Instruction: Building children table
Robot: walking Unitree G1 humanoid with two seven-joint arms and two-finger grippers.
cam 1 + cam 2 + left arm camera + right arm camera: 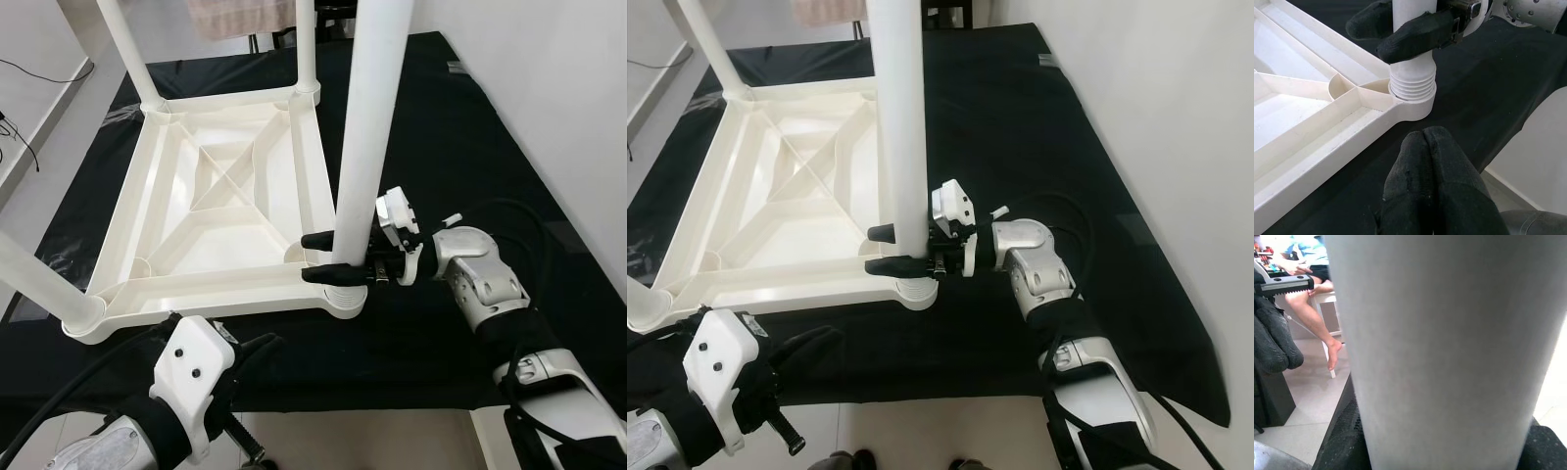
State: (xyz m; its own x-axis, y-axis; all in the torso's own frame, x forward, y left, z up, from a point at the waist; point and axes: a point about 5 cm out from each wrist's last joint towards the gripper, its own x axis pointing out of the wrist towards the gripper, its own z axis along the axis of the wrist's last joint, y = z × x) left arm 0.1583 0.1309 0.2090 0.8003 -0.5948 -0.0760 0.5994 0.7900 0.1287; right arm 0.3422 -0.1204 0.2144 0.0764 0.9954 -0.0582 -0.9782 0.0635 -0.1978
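Observation:
A white plastic children's table (225,294) lies upside down on a black cloth (460,127). Its near-right leg (367,127) stands upright in the corner socket (341,300), and the threaded end (1411,85) still shows above the socket. My right gripper (318,258) is shut on this leg just above the socket, one finger on each side. My left gripper (257,351) hovers low by the front edge of the cloth, in front of the table's near rim, with its fingers (1425,147) pressed together and holding nothing. Three other legs (127,49) stand in the remaining corners.
A white wall (568,98) runs along the right of the cloth. Pale floor (362,441) lies at the cloth's front edge. A cable (24,127) lies on the floor at the left. A seated person's legs (1308,298) appear in the right wrist view.

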